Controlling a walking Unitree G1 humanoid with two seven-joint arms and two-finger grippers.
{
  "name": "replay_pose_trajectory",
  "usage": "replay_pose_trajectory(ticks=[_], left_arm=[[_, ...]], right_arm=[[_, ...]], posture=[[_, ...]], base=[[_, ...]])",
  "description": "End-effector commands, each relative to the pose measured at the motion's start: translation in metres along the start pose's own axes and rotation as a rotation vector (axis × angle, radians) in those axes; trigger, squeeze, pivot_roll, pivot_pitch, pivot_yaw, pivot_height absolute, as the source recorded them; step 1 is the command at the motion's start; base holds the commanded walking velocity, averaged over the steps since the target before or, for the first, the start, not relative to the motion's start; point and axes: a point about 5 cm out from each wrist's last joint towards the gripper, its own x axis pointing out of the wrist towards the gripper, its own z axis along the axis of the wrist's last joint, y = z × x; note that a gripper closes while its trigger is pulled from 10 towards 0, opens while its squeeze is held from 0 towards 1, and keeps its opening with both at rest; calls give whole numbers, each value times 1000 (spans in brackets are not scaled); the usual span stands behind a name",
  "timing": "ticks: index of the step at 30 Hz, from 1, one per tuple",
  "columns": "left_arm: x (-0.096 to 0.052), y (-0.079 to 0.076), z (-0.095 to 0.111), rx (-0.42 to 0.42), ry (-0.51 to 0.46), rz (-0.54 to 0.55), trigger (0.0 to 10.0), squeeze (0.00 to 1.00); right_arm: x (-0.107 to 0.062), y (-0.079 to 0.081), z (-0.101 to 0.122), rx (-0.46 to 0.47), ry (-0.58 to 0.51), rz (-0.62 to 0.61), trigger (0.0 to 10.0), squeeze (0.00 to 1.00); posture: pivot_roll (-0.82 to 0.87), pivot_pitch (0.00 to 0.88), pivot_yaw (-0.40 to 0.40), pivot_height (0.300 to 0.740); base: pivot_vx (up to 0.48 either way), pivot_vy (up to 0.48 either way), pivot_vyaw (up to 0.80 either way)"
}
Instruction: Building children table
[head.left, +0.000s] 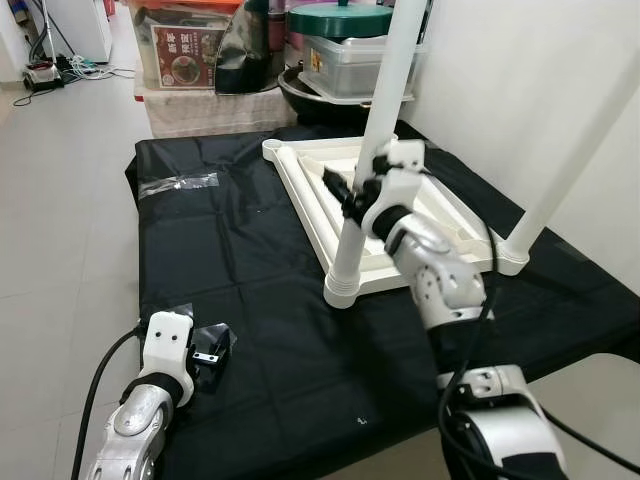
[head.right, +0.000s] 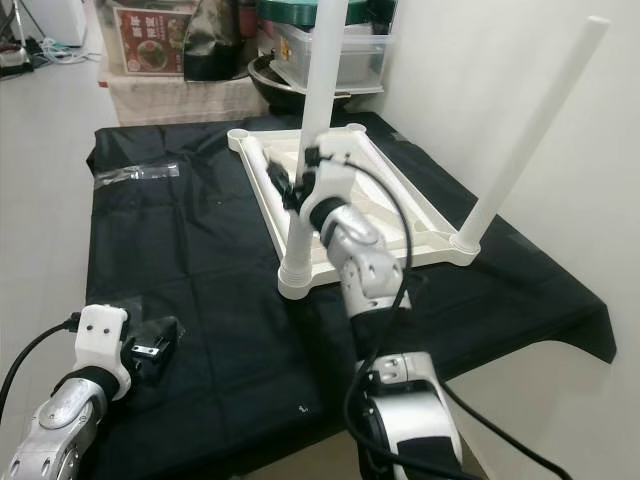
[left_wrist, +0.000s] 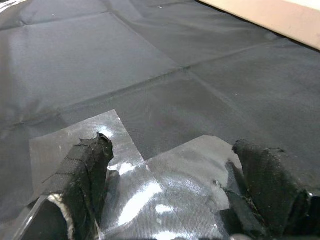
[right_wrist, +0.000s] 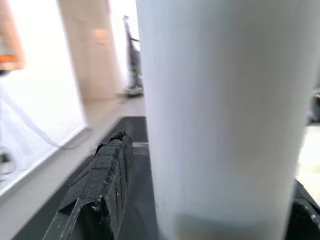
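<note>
tabletop (head.left: 400, 215): white, upside down on black cloth (head.left: 240, 260), near the wall | near leg (head.left: 375, 150): upright, long axis vertical, tilted slightly | far leg (head.left: 580, 150): leans rightward | right pincer (head.left: 357, 190): open around near leg | left pincer (head.left: 205, 360): fingers apart over clear plastic (left_wrist: 150, 190), at cloth's left edge | open cloth lies left

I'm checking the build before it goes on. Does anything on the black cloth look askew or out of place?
The far leg leans outward from its corner of the upturned white tabletop, while the near leg, with the right hand around it, stands upright. Clear tape is stuck flat to the cloth under the left hand, and another piece lies further back.
</note>
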Motion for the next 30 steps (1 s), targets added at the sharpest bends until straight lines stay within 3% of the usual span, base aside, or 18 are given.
replay_pose_trajectory(ticks=[1,4,9,12,18,19,21,24,25,27,28,29,30], left_arm=[[-1,-3,-5,-7,20,-9,10000,0],[3,-6,-3,-7,17,-22,10000,0],[4,-6,-1,-5,14,-27,10000,0],[3,-3,-2,2,17,-23,10000,0],[2,-3,-2,4,17,-20,10000,0],[1,-2,-2,4,17,-16,10000,0],[0,-1,-3,4,18,-12,10000,0],[-1,0,-4,4,20,-8,10000,0],[-2,0,-5,3,23,-6,10000,0],[-2,0,-5,3,23,-6,10000,0],[-3,0,-6,3,26,-6,10000,0],[-3,0,-6,3,26,-6,10000,0],[-2,-1,-7,3,29,-10,10000,0]], right_arm=[[1,11,-2,2,-13,114,10000,0],[-12,18,-30,2,76,467,10000,0],[-18,30,-39,52,120,644,10000,0],[-26,55,-47,31,170,921,10000,0],[-28,66,-48,8,173,1008,10000,0],[-29,69,-47,10,157,1030,0,0],[-31,70,-46,16,142,1048,0,0],[-29,68,-47,18,134,998,0,0],[-24,61,-54,-17,162,862,0,0],[-24,61,-54,-17,162,862,0,0],[-15,39,-67,-31,239,525,0,0],[-15,39,-67,-31,239,525,0,0],[-17,6,-79,-28,309,99,0,0]], posture=[[43,0,-90,740],[60,0,-93,740],[68,0,-99,740],[74,0,-101,740],[85,0,-108,740],[92,0,-115,740],[90,0,-115,740],[87,0,-115,740],[84,0,-113,740],[84,0,-113,740],[70,0,-104,740],[70,0,-104,740],[58,0,-97,740]], base=[[0,0,0],[0,0,0],[0,0,0],[0,0,0],[0,0,0],[0,0,0],[0,0,0],[0,0,0],[0,0,0],[0,0,0],[0,0,0],[0,0,0],[0,0,0]])
